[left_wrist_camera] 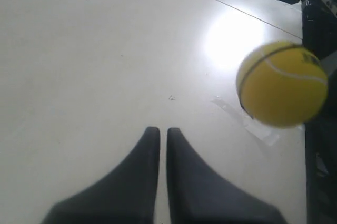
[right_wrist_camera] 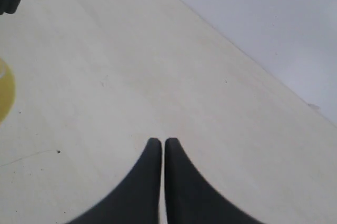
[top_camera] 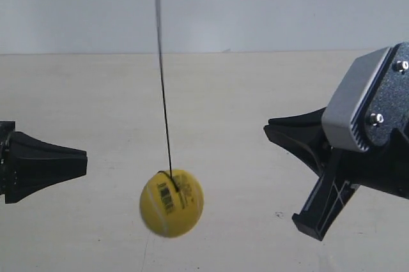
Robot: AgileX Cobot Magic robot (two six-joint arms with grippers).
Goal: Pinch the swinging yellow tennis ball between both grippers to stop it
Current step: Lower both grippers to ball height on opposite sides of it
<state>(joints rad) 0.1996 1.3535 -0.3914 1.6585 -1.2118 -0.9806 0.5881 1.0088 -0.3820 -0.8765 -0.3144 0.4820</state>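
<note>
Yellow tennis ball (top_camera: 171, 203) hanging clear between closed left gripper (left_wrist_camera: 163, 130), closed right gripper (right_wrist_camera: 161, 140)

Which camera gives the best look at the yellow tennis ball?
The exterior view: the yellow tennis ball shows whole, with its string and black label. The left wrist view shows it slightly blurred; the right wrist view catches only a sliver.

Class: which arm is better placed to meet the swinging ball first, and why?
Probably left: the yellow tennis ball looms large near the left claw, while the right claw camera catches only its edge.
</note>
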